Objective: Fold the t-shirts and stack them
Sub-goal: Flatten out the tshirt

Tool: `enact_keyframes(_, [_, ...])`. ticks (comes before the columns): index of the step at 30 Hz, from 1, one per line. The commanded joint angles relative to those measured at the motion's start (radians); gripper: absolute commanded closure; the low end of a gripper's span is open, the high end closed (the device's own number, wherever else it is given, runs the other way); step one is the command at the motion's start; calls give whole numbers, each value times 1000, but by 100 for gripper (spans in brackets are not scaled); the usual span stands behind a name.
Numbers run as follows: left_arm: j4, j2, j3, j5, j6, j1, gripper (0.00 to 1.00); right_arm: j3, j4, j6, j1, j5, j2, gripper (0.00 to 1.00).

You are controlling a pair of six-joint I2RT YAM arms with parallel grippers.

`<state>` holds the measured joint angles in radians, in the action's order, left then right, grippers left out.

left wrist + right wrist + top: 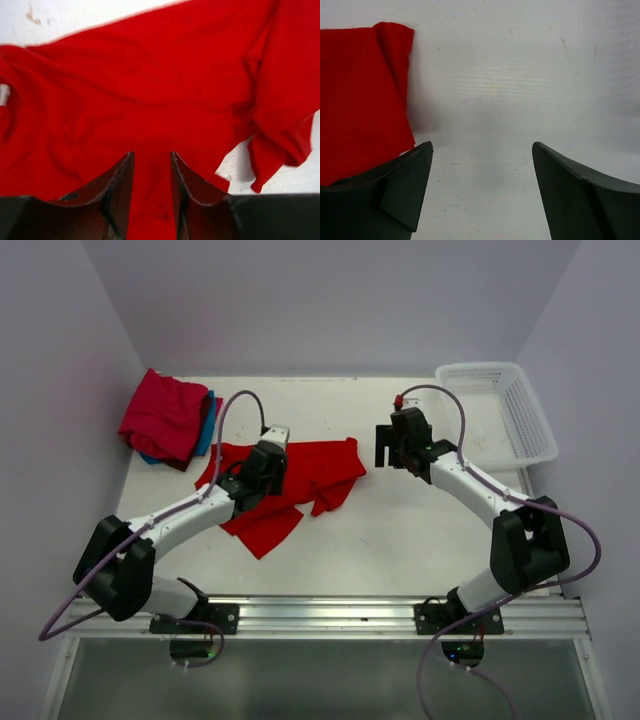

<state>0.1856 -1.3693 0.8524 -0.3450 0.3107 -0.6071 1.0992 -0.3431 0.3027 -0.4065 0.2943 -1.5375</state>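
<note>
A large bright red t-shirt (318, 472) lies crumpled on the white table (400, 530), left of centre. In the left wrist view this red t-shirt (150, 85) fills most of the frame. My left gripper (268, 456) hangs over its left half. Its jaws (152, 155) stand a little apart, with red cloth lying under the gap and nothing pinched. My right gripper (393, 446) is wide open just right of the shirt, over bare table (520, 75), and the red t-shirt's edge (365, 95) shows beside its left finger. At the back left, a folded crimson-pink t-shirt (163, 416) rests on a teal-blue t-shirt (208, 426).
A white mesh basket (500, 408) stands at the back right corner. Grey walls close the table on the left, back and right. A metal rail (330, 612) with both arm bases runs along the near edge.
</note>
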Motion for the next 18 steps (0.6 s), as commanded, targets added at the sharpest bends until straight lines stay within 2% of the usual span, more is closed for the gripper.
enact_keyframes(1, [84,-36,25,7,-13,-26,62,-18,29,24,1,-21,39,16])
enact_keyframes(6, [181,-134,114,28,-53,-111,58,-18,19,24,1,-12,36,16])
enact_keyframes(12, [198,-209,112,29,-64,-132,56,-19,18,26,1,-7,33,17])
enact_keyframes(18, [219,-261,134,-81,-25,-132,62,-22,15,26,1,2,28,18])
